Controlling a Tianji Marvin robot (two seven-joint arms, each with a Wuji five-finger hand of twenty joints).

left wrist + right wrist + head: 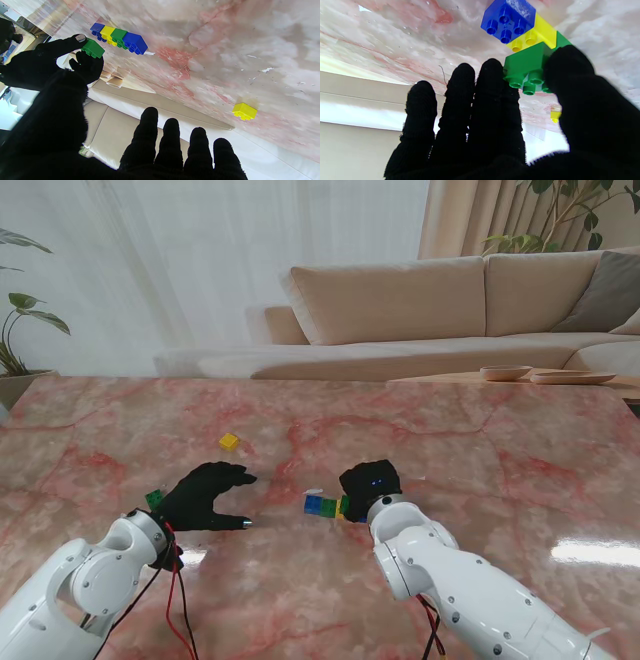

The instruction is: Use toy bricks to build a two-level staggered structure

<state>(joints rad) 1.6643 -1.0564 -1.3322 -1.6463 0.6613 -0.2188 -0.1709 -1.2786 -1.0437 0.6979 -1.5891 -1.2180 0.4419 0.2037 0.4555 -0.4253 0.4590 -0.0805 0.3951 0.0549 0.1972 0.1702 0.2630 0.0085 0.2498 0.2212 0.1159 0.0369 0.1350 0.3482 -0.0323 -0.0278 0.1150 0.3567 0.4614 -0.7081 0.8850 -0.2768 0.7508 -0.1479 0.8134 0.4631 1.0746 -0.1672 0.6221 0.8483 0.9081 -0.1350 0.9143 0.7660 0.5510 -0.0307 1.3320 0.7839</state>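
The right hand (495,120), in a black knitted glove, pinches a green studded plastic brick (526,67) between thumb and fingers, directly over the row of bricks (118,37) on the glossy pink marble table (480,450). That row runs blue, yellow, green, blue, touching end to end. The left hand (205,495) hovers palm down with fingers spread, holding nothing. A small green brick (155,499) lies beside its wrist. A loose yellow plastic brick (229,442) sits farther from me, well apart.

Left hand (205,496) low, fingers spread; right hand (368,484) pinching, palm down.
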